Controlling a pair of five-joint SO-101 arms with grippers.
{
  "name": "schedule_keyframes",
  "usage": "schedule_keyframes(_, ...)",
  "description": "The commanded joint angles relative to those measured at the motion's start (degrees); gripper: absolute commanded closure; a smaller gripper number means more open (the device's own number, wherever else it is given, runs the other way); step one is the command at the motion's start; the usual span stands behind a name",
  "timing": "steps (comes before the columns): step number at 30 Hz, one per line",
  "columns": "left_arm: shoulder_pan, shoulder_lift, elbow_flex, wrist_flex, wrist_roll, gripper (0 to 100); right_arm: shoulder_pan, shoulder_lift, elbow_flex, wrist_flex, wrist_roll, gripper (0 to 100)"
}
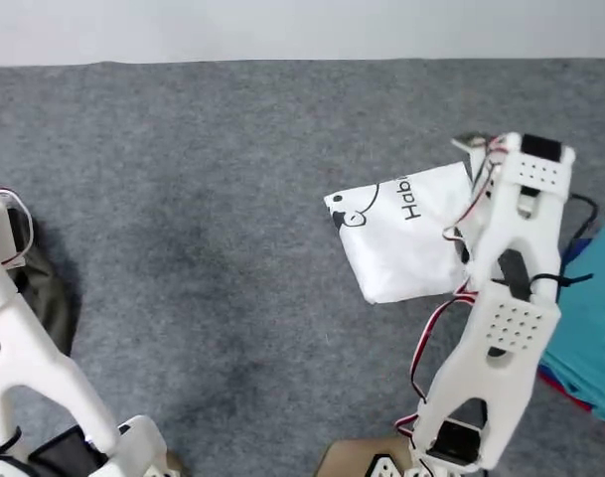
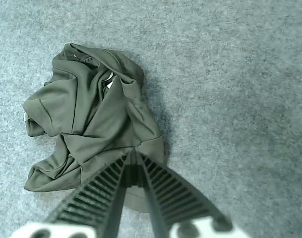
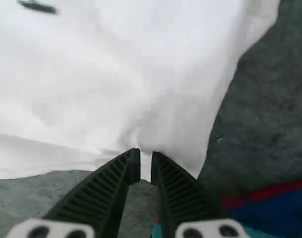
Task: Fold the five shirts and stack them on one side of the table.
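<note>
The table (image 1: pixel 203 199) is a mottled mid-grey all over, and a strip (image 1: pixel 282 30) of pale grey-white runs beyond its far edge. The white shirt (image 1: pixel 401 243) is plain white with a black line drawing and black lettering near one edge. The olive shirt (image 2: pixel 91 119) is an even dark olive green without pattern, apart from a small white tag (image 2: pixel 109 84). The teal shirt (image 1: pixel 595 328) is bright teal-blue with a red shirt showing beneath its edge. The left arm (image 1: pixel 34 368) and the right arm (image 1: pixel 511 298) are white, the right one trailing red, white and black wires (image 1: pixel 428 333). The left gripper (image 2: pixel 133 161) and the right gripper (image 3: pixel 146 161) have black ribbed fingers on white bases
</note>
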Motion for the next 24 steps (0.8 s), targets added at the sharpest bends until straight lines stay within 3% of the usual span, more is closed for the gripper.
schedule_keyframes(1, 0.44, -1.85, -0.66, 0.26, -0.44, 100, -3.38, -9.71, -0.88, 2.42, -1.49, 95.3)
schedule_keyframes(9, 0.44, -1.85, -0.57, 0.62, -0.44, 100, -15.08, -18.24, 15.03, 1.71, -4.22, 95.3)
schedule_keyframes(15, 0.44, -1.85, -0.57, 0.62, -0.44, 100, -19.03, -15.60, 23.30, -8.04, -7.56, 95.3)
schedule_keyframes(24, 0.44, -1.85, -0.48, 0.62, -0.53, 100, -26.59, -10.77, 25.32, -11.12, -7.56, 95.3)
